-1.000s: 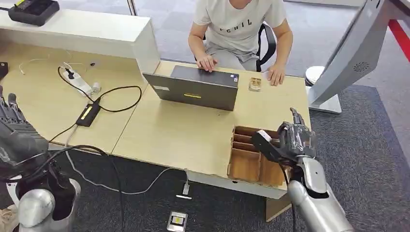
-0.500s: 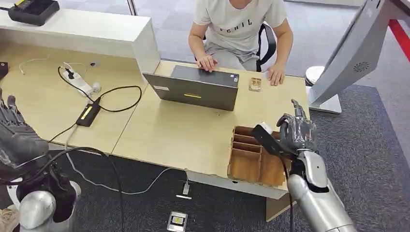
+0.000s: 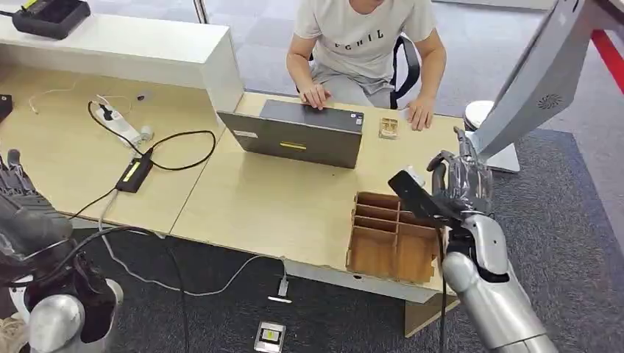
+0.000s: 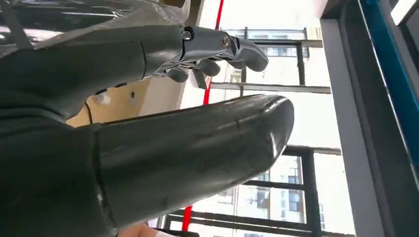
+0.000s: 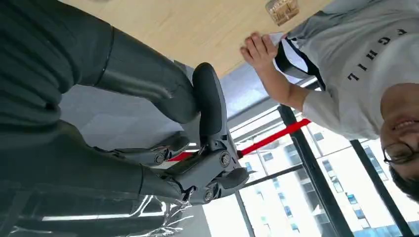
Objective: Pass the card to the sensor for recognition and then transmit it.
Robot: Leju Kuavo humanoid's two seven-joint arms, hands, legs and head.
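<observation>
Pale wooden bench [image 3: 294, 206] carries the divided tray [image 3: 390, 239]; above its far edge your right hand [image 3: 456, 193] is raised, empty. Left hand [image 3: 26, 213] hangs spread, holding nothing. Next, open the right hand toward the person for the card.

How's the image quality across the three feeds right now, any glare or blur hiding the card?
Head view: even light, sharp; the empty right hand is clear. Right wrist view: bright windows behind, hand dark against them. Left wrist view: strong backlight, the left hand near-silhouette and soft.
</observation>
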